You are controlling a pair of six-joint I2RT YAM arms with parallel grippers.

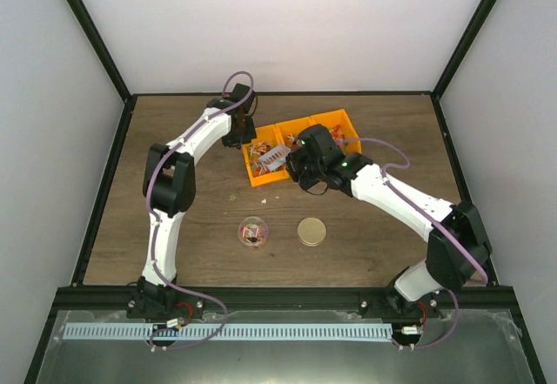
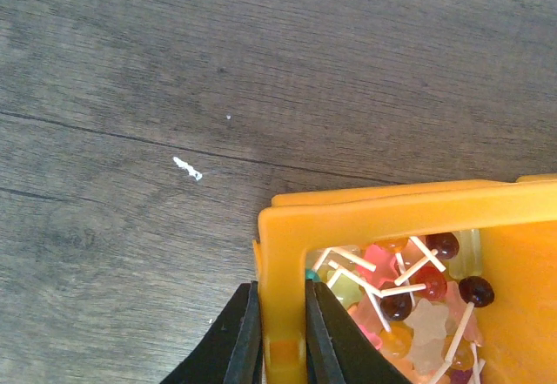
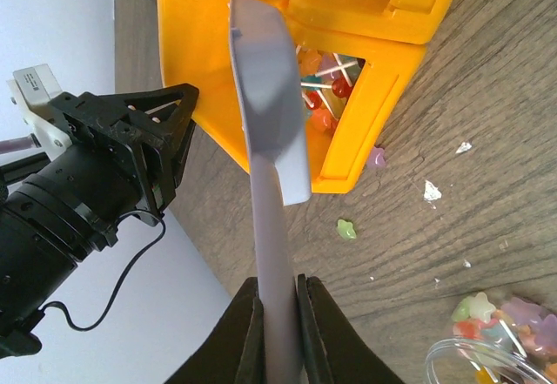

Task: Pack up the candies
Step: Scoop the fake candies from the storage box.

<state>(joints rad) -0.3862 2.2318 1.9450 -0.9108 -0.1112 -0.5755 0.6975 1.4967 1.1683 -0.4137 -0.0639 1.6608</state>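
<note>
Candies lie heaped in the near-left orange bin, a jumble of red, pink, white and dark sweets with thin white sticks among them. On my left wrist feed, the left gripper straddles that bin's corner wall, one black finger outside and one inside, both pressed against the plastic, so it is pinching the wall. Bare wood-grain table fills that view, with one white crumb on it.

My right wrist feed shows the right gripper with its fingers clamped on the handle of a pale grey scoop. The scoop's bowl reaches over the bin's open front, above the sweets. I cannot tell whether it touches them. A second orange bin sits just to the right of the first, touching it.

What crowds the work: the left arm's black wrist is just beside the bin's outer wall, close to the scoop's side. A green stray sweet and a purple one lie on the table just in front of the bin, the purple one almost against its lip. Nearer the arm bases stands a clear round jar, some sweets in it, and a gold lid lies flat beside it, apart from it.
</note>
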